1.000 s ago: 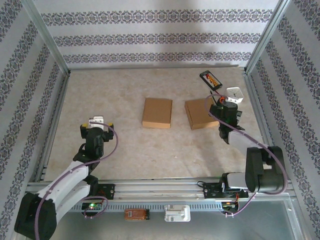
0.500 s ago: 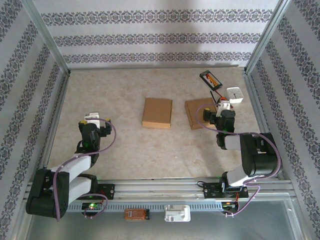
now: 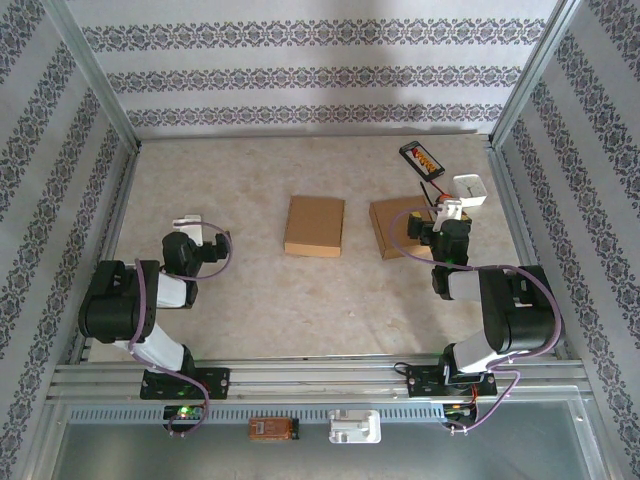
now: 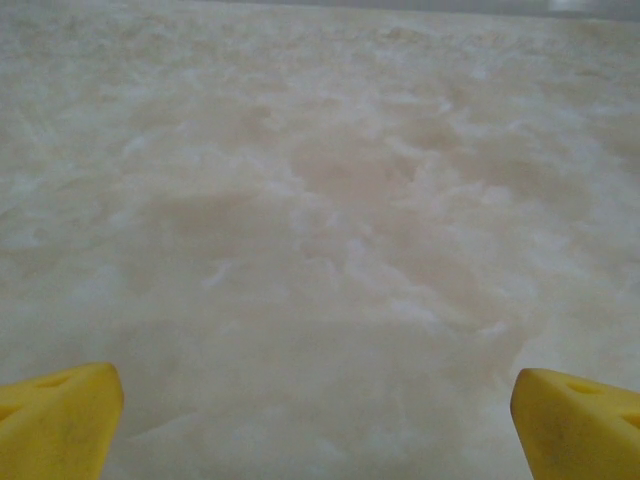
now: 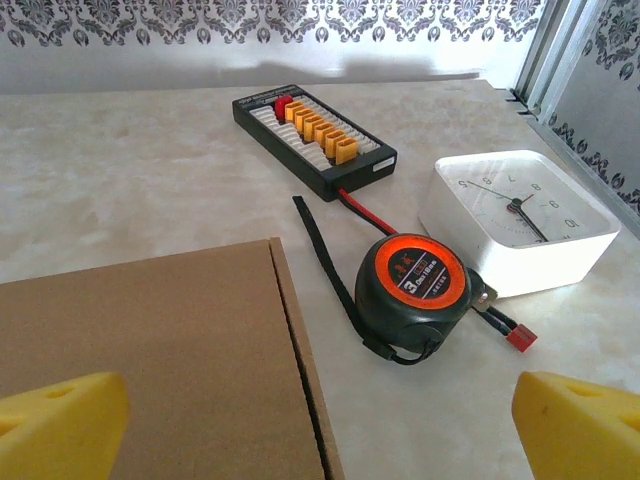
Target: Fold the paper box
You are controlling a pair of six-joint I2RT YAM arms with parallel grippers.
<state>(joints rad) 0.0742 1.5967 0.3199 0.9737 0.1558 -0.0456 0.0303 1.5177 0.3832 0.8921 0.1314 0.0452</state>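
Two flat brown paper boxes lie on the table. One paper box (image 3: 314,226) is in the middle; the other paper box (image 3: 396,228) (image 5: 150,360) lies to its right. My right gripper (image 3: 446,214) (image 5: 320,440) hovers low at that box's right edge. It is open, its yellow fingertips (image 5: 60,425) spread wide with nothing between them. My left gripper (image 3: 198,233) (image 4: 318,430) is at the left of the table, far from both boxes. It is open over bare tabletop, yellow fingertips (image 4: 55,420) wide apart.
A black and orange tape measure (image 5: 412,285), a white clock (image 5: 515,220) (image 3: 470,188) and a black connector board (image 5: 313,138) (image 3: 422,158) lie just beyond the right box. Patterned walls and metal rails enclose the table.
The left gripper has come down closer to the table; the right one has moved only a little. The grippers stayed open and the boxes have not moved.
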